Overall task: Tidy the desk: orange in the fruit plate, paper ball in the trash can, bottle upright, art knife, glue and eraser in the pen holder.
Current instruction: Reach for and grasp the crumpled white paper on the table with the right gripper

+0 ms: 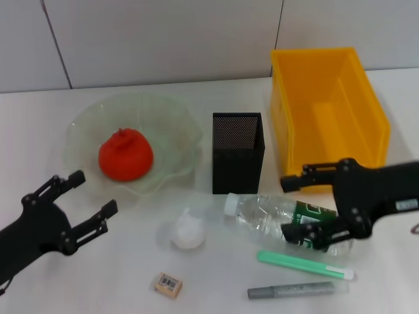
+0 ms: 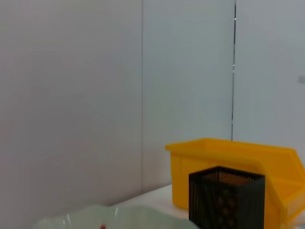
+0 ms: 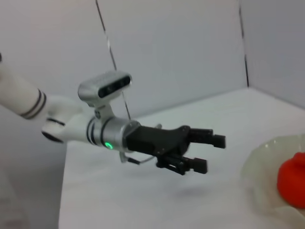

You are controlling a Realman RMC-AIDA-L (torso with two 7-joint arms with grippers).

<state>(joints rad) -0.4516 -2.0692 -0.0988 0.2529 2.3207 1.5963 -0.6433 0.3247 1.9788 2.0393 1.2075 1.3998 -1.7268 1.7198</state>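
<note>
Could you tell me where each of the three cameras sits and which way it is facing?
Head: looks down on the desk, both grippers, left gripper, right gripper at the bottle.
Left wrist: faces the wall, trash can, pen holder; no body.
Right wrist: faces the left gripper.
Head and right wrist share the orange.

The orange [image 1: 126, 155] sat in the fruit plate [image 1: 171, 112], left of the pen holder [image 1: 237, 152]. The trash can [image 1: 329, 108] stood right of the holder. Before them lay the bottle [image 1: 270, 216], paper ball [image 1: 188, 232] and eraser [image 1: 168, 285].
</note>
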